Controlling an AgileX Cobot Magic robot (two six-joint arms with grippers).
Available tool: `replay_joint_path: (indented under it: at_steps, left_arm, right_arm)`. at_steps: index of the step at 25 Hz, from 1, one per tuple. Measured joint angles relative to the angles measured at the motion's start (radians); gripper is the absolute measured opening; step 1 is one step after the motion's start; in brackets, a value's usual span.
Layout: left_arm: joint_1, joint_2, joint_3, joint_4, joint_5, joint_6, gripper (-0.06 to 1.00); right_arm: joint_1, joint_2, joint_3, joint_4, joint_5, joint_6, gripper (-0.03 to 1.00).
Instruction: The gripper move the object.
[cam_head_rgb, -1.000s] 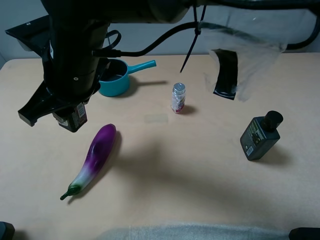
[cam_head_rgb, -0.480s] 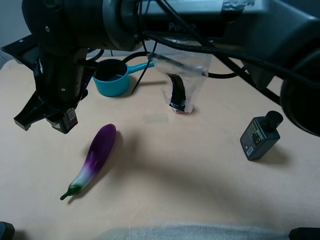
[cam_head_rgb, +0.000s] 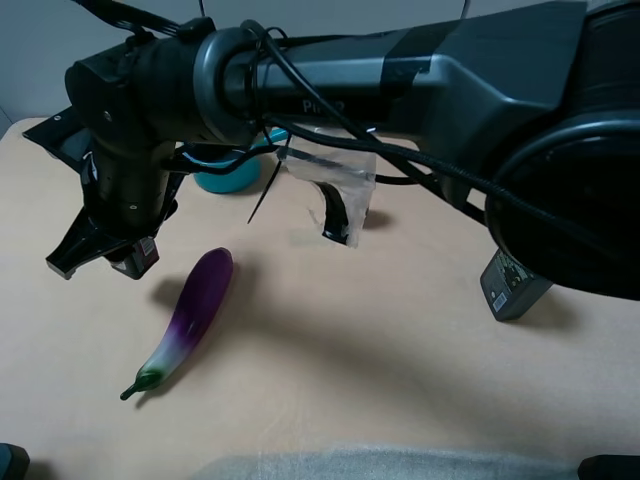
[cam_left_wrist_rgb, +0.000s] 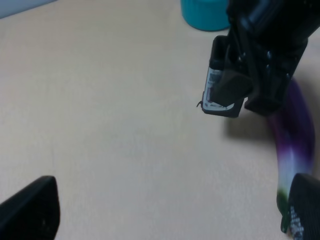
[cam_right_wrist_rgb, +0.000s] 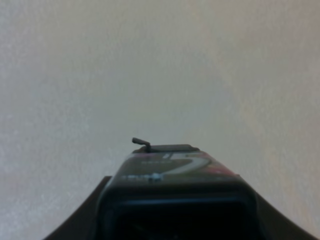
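Observation:
My right gripper (cam_head_rgb: 112, 252) reaches across to the left side of the table. It is shut on the small black bottle (cam_head_rgb: 143, 256) with the white-and-red label and holds it a little above the tabletop. The left wrist view shows the same bottle (cam_left_wrist_rgb: 218, 82) clamped in the dark jaws of the right gripper (cam_left_wrist_rgb: 240, 87), beside the eggplant. In the right wrist view the bottle (cam_right_wrist_rgb: 172, 165) fills the lower middle, over bare table. My left gripper (cam_left_wrist_rgb: 167, 210) is open and empty, with its fingers wide apart.
A purple eggplant (cam_head_rgb: 186, 318) lies just right of the held bottle. A teal pot (cam_head_rgb: 226, 180) stands behind it, partly hidden by the arm. A dark-green bottle (cam_head_rgb: 508, 287) lies at the right under the arm. Clear plastic with black tape (cam_head_rgb: 335, 195) hangs from the arm.
My right gripper has carried the bottle slightly left and lower toward the table. The arm has swung in and now hides the shaker and the top of the dark-green bottle.

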Motion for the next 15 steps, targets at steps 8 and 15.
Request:
replay_joint_path:
  at_steps: [8,15]
  left_arm:
    - [0.0,0.0,0.0,0.0,0.0,0.0,0.9]
    - [0.0,0.0,0.0,0.0,0.0,0.0,0.9]
  right_arm:
    - [0.023,0.053,0.0,-0.005,-0.049,-0.002,0.32]
    - [0.023,0.081,0.0,-0.008,-0.08,-0.002,0.32]
